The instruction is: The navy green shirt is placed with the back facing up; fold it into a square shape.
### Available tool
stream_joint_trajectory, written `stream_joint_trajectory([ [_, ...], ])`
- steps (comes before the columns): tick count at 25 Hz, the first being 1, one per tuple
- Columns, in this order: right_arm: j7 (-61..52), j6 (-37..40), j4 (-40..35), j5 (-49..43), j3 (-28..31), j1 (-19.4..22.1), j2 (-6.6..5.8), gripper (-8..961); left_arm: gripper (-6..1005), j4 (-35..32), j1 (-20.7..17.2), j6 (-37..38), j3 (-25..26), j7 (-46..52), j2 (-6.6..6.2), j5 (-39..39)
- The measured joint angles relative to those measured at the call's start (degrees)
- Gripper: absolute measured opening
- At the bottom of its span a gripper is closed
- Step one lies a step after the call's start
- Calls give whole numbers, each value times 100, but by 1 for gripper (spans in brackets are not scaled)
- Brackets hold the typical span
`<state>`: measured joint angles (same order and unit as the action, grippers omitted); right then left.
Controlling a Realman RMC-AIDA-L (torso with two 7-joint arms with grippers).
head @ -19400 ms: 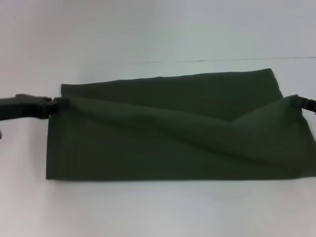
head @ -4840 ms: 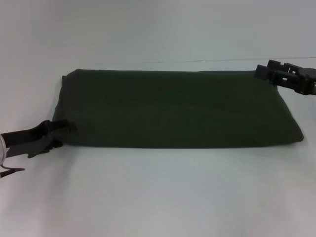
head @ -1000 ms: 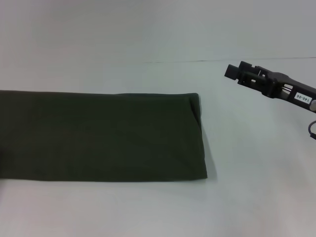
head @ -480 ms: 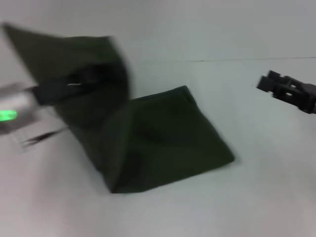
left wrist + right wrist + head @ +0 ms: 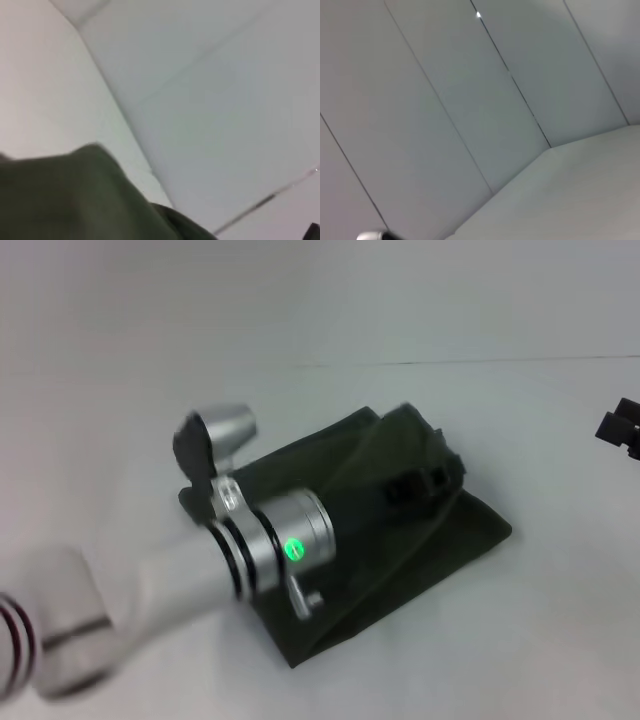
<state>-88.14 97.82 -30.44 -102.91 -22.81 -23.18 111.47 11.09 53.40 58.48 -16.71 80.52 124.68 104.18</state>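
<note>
Olive navy green shirt (image 5: 400,540) draped over left gripper (image 5: 418,485), fingers' state unclear

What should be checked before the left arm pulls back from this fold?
1. Left gripper on the navy green shirt: ok, it sits at the folded-over flap.
2. Grip state: cannot tell, fabric hides the fingers.
3. Folded layer lined up with the layer below: not ok, the lower layer sticks out toward the robot's right and the shirt lies askew.
4. Square shape: not ok, outline is skewed and uneven.
5. Right gripper out of the way: ok, it hangs at the head view's right edge, apart from the shirt.
6. Shirt wholly on the table: not yet, the flap is still draped over the left gripper.
</note>
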Motion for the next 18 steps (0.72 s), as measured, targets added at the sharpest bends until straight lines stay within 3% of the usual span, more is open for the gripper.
stream_joint_trajectory([
  [3,17,-34,0,-1,-1,-2,-24,940,172,658,-254,-34,875,-1314,0,180],
  [5,18,-85,0,-8,0,-30,-39,940,177,749,-355,151,1040,-1556,1,330],
  [10,-128,-267,2,-29,-4,-120,-53,940,190,724,-633,1497,1158,-1574,4,731],
  [14,-383,-427,3,-16,-3,-161,-73,940,343,325,-928,2397,1216,-1343,-8,898],
  [18,-879,-585,-20,-49,-83,-260,-196,940,504,-530,-1284,2379,1475,-635,-30,886],
])
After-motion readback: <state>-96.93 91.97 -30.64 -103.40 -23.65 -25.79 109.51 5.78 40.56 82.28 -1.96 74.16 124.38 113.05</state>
